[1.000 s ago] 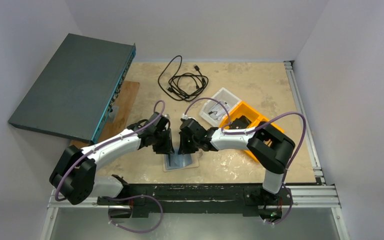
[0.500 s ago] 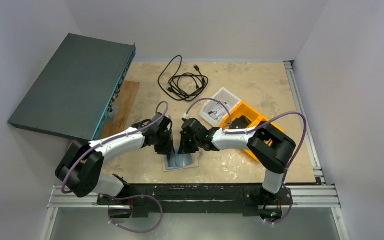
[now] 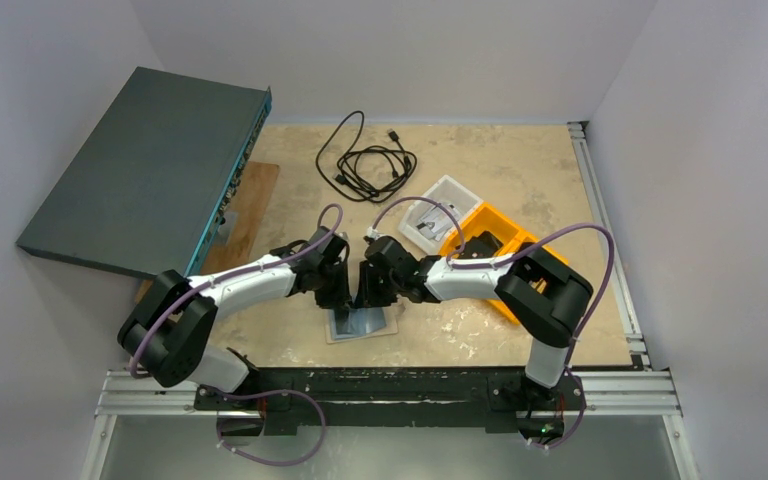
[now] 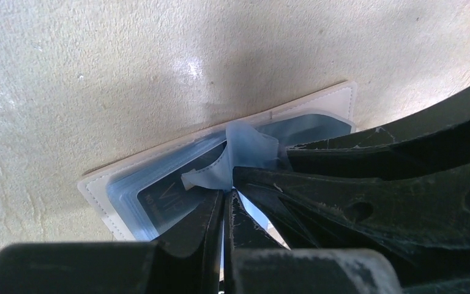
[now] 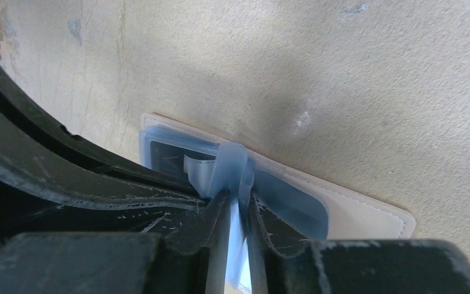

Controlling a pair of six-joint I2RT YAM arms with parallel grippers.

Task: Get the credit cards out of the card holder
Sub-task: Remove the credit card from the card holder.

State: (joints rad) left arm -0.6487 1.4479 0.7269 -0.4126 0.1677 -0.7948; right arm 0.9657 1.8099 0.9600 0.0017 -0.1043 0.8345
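The card holder lies open on the table near the front middle, cream outside with blue-grey clear sleeves inside. A dark credit card marked VIP sits in one sleeve. Both grippers stand over it, tips down. My left gripper is shut, its tips at the foot of a raised blue leaf; whether it pinches the leaf I cannot tell. My right gripper has its jaws a little apart, with a blue leaf standing loose in the gap.
An orange bin and a white tray stand right of the grippers. A coiled black cable lies at the back. A flat dark box leans at the left over a wooden board.
My left gripper has closed at the blue leaf and its arm has shifted slightly right. My right gripper's jaws have parted a little. The card holder has stayed put.
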